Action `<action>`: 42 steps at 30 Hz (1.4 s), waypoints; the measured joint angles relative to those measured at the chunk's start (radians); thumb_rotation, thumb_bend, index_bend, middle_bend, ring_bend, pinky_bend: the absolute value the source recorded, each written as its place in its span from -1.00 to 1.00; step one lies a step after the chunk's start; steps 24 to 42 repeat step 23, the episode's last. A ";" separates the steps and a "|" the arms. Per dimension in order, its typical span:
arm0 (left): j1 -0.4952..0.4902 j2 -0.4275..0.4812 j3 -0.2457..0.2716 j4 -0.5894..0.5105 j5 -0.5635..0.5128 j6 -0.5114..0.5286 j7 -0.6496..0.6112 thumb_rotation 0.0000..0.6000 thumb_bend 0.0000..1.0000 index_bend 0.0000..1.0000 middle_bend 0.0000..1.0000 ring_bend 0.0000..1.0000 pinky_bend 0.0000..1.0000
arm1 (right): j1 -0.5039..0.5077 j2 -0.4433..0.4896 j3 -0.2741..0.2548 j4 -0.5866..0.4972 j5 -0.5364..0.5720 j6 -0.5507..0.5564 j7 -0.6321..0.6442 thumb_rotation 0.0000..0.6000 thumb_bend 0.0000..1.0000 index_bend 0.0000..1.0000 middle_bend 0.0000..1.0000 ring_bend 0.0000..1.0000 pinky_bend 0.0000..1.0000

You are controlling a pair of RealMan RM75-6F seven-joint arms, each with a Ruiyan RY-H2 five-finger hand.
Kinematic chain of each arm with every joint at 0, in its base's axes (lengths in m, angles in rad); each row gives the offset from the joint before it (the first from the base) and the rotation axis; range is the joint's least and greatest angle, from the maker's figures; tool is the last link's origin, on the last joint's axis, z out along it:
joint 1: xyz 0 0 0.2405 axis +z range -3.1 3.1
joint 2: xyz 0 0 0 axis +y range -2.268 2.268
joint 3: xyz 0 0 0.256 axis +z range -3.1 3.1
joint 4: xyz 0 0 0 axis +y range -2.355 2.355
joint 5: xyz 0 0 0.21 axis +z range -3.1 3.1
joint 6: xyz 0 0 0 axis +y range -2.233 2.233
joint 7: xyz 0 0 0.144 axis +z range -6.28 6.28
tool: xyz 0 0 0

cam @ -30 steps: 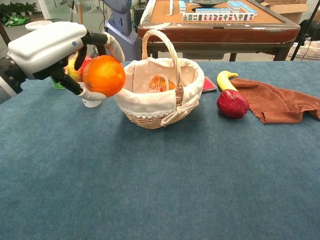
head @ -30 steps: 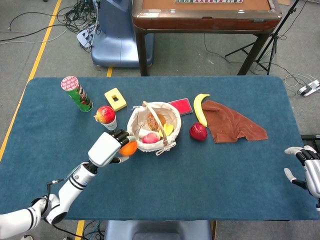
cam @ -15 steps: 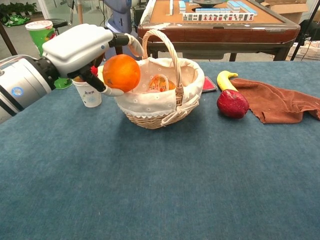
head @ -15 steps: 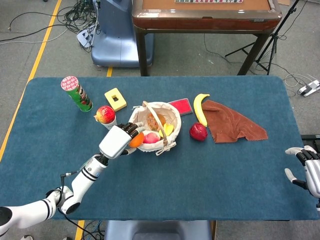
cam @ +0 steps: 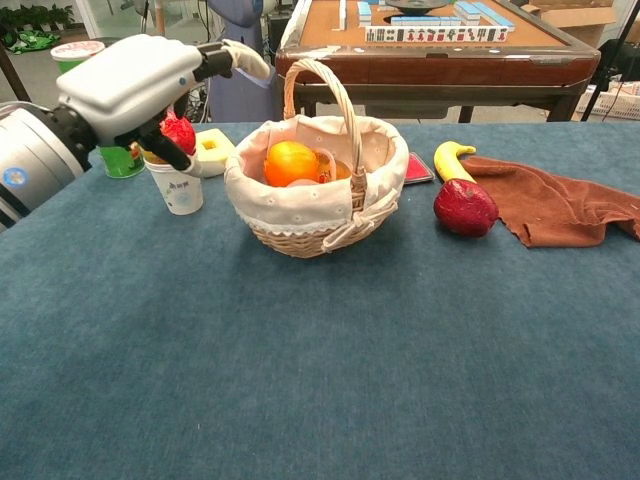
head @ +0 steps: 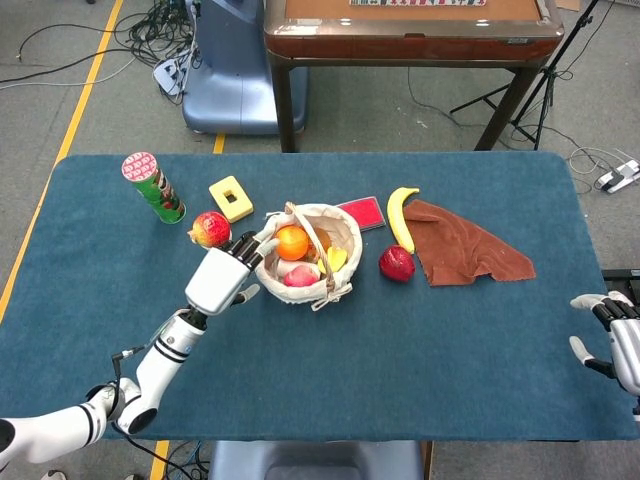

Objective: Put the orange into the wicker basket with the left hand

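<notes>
right robot hand [head: 612, 335] cut off at head view's edge, orange's [cam: 291, 163] underside hidden behind wicker basket [cam: 330, 212] rim

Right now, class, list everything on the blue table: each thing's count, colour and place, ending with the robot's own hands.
wicker basket: 1, tan, white-lined, table middle
orange: 1, orange, in basket
banana: 1, yellow, right of basket
red fruit: 1, dark red, beside banana
cloth: 1, brown, right
red card: 1, behind basket
yellow block: 1, left
can: 1, green, far left
paper cup: 1, white, holding red fruit
left hand: empty, beside basket
right hand: table's right edge
</notes>
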 measured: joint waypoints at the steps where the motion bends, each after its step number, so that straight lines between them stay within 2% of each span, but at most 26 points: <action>1: 0.007 0.009 0.002 -0.015 -0.008 0.000 0.009 1.00 -0.62 -0.60 -0.75 -0.58 -0.01 | 0.000 0.001 0.000 0.000 0.001 0.000 0.000 1.00 -0.41 -0.30 -0.36 -0.34 -0.19; 5: 0.048 0.060 0.008 -0.105 -0.057 0.002 0.070 1.00 -0.62 -0.60 -0.75 -0.58 -0.06 | 0.000 0.003 0.000 0.003 0.004 -0.004 0.000 1.00 -0.41 -0.30 -0.36 -0.34 -0.19; 11: 0.140 0.177 0.026 -0.300 -0.160 0.019 0.164 1.00 -0.62 -0.60 -0.75 -0.58 -0.10 | 0.008 0.002 0.004 0.009 0.009 -0.015 0.005 1.00 -0.41 -0.30 -0.36 -0.34 -0.19; 15: 0.228 0.269 0.049 -0.420 -0.234 0.062 0.221 1.00 -0.62 -0.60 -0.75 -0.58 -0.13 | 0.013 0.001 0.007 0.015 0.010 -0.023 0.010 1.00 -0.41 -0.30 -0.36 -0.34 -0.19; 18: 0.289 0.314 0.070 -0.466 -0.258 0.116 0.240 1.00 -0.63 -0.60 -0.75 -0.58 -0.14 | 0.017 0.000 0.007 0.020 0.011 -0.028 0.015 1.00 -0.41 -0.30 -0.36 -0.34 -0.19; 23: 0.376 0.360 0.108 -0.516 -0.269 0.204 0.252 1.00 -0.62 -0.60 -0.75 -0.58 -0.17 | 0.022 -0.002 0.007 0.024 0.005 -0.032 0.020 1.00 -0.41 -0.30 -0.36 -0.34 -0.19; 42: 0.376 0.360 0.108 -0.516 -0.269 0.204 0.252 1.00 -0.62 -0.60 -0.75 -0.58 -0.17 | 0.022 -0.002 0.007 0.024 0.005 -0.032 0.020 1.00 -0.41 -0.30 -0.36 -0.34 -0.19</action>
